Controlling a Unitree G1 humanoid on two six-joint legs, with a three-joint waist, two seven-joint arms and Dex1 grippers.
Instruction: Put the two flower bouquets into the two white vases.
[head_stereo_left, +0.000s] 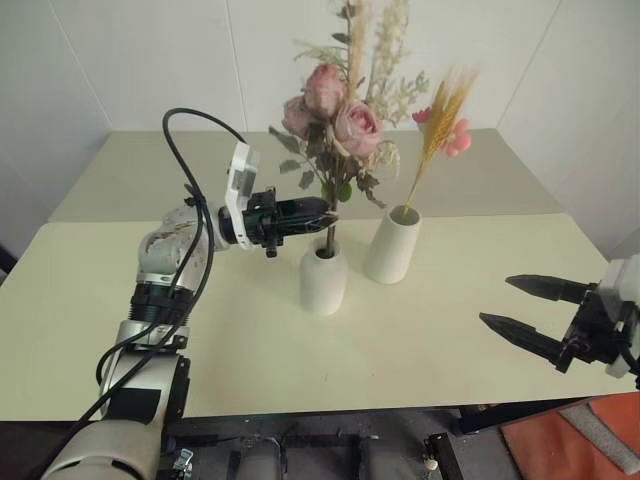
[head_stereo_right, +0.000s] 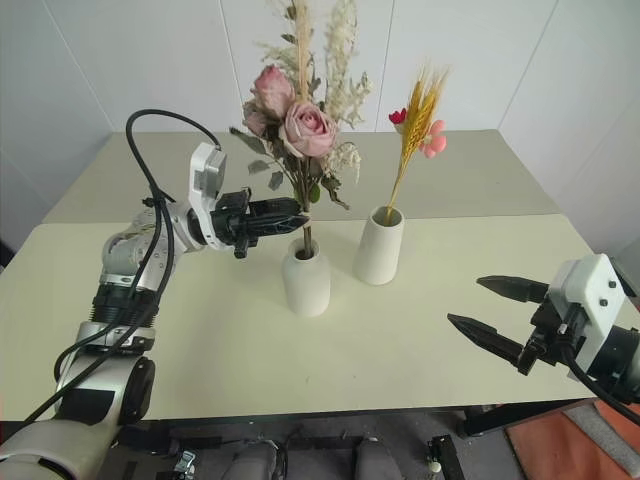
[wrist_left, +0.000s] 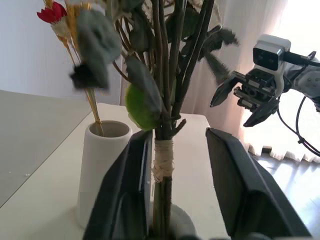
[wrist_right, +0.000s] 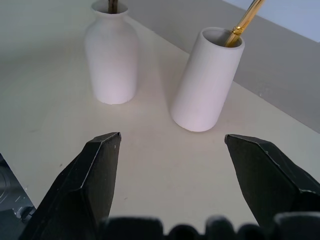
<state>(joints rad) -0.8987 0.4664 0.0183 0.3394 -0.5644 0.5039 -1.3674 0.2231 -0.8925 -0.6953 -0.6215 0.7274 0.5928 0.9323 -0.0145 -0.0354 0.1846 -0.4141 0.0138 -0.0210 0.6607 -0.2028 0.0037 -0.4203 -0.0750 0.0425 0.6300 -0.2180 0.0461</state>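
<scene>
**Both bouquets standing in the white vases**

Bushy bunch of pink roses w/ grey-green leaves and dark stems (head_stereo_left: 335, 120) stands upright in the short matte white bottle-shaped vase (head_stereo_left: 323, 280), stems down thru its narrow neck. Slim bunch of yellow-orange wheat-like stalks w/ small pink blooms (head_stereo_left: 440, 125) sits in the taller tapered white vase (head_stereo_left: 393, 245), leaning against the rim. The vases stand just beside each other, mid pale cream surface (head_stereo_left: 250, 340).

Left end effector (head_stereo_left: 322, 212) is level at the rose stems, just above the short vase. Fingers (wrist_left: 125, 190) partly apart either side of the taped stem wrap; one lies against it, the other is clear.

Right end effector (head_stereo_right: 485, 310) hovers well apart from the vases, fingers spread wide, holding nothing.

No brands, labels or writing legible.
</scene>
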